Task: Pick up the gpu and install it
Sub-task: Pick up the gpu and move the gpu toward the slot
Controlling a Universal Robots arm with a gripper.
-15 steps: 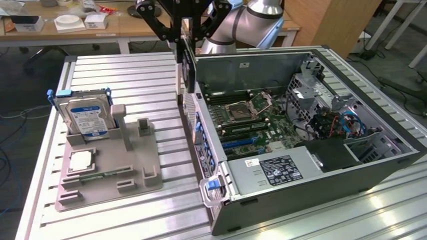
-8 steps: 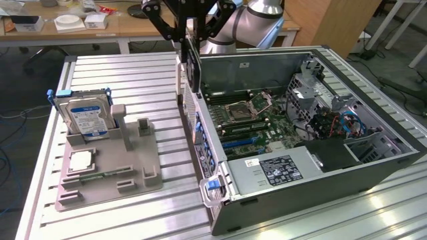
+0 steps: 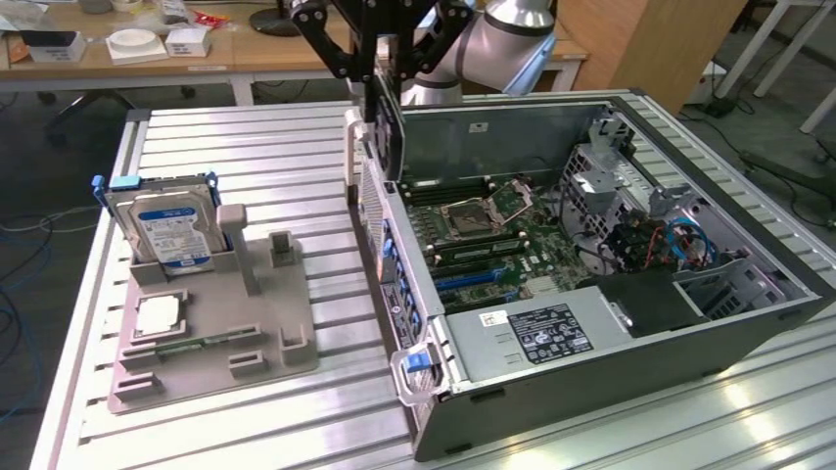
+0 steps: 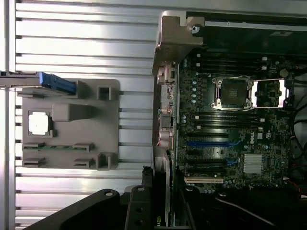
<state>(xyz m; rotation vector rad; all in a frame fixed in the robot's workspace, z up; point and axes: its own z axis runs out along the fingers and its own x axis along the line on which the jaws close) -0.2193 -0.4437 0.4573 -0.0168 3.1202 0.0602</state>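
The gpu hangs upright as a thin dark card with a silvery bracket edge, and my gripper is shut on its upper end. It hovers over the rear wall of the open computer case, above the motherboard. In the wrist view the gpu appears edge-on between the black fingers of my gripper, close to the case's rear ports. The blue expansion slots lie on the board just inside that wall.
A grey parts holder stands on the slatted table at the exterior view's left. It carries a hard drive with a blue-white label, a processor chip and a memory stick. Cables and metal drive cages fill the case's far side.
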